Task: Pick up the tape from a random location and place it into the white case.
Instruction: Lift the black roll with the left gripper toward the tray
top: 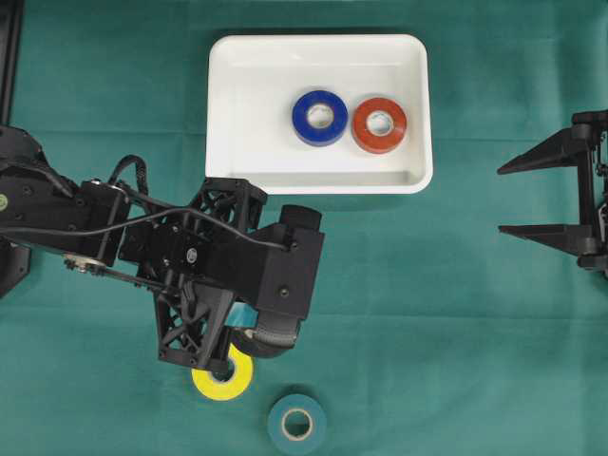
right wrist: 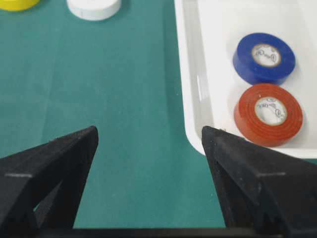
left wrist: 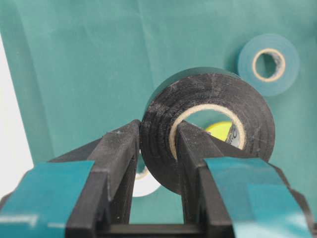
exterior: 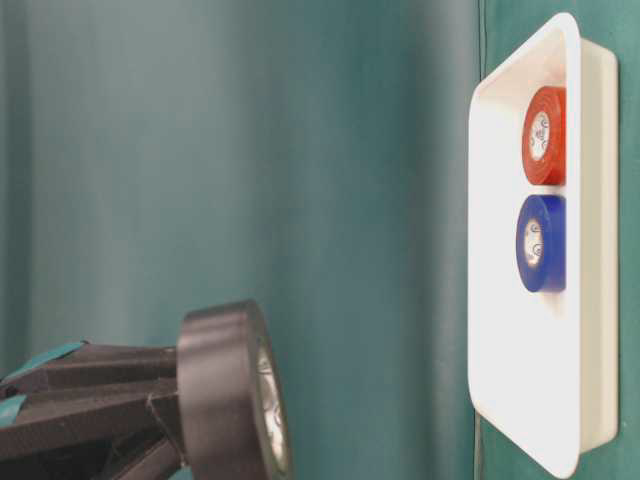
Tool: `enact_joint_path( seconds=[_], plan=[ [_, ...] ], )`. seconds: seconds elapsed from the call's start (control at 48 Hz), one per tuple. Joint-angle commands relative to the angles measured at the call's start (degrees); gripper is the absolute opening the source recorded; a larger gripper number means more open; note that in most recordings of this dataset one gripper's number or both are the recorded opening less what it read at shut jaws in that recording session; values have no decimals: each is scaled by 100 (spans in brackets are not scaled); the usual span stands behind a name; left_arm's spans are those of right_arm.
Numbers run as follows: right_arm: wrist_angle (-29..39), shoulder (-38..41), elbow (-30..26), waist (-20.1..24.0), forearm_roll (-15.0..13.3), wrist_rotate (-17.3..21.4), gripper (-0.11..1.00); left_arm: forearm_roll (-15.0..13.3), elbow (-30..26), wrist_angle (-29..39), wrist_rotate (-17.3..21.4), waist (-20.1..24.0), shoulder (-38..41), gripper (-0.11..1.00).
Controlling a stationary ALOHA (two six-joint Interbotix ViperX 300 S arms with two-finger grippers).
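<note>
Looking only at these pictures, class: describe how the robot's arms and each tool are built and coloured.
Both are matte black. The left arm has an open lattice frame, a boxy camera housing and loose black cables. The left tool has flat black fingers wrapped in teal tape. The right tool has two bare black wedge-shaped fingers tapering to points.

I count six tape rolls in all: one black roll [left wrist: 208, 124], one blue roll [top: 319, 117], one red roll [top: 379, 124], one yellow roll [top: 226, 378], one teal roll [top: 296, 424] and one small white roll [right wrist: 94, 7]. There is one white case [top: 228, 114] and one green cloth [top: 456, 313]. Two arms are in sight, mine and its partner.
</note>
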Motion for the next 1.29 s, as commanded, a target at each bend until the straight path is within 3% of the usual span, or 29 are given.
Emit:
enact_joint_path(
  seconds=[0.0, 0.917, 1.272],
  plan=[
    [-26, 53, -132, 18, 0, -9, 84, 18, -141, -18, 9, -18, -167, 17],
    [-26, 53, -141, 18, 0, -9, 84, 9, -123, -18, 9, -18, -176, 17],
    [-9, 53, -141, 18, -35, -9, 84, 18, -53, -44, 9, 439, -167, 17]
  ],
)
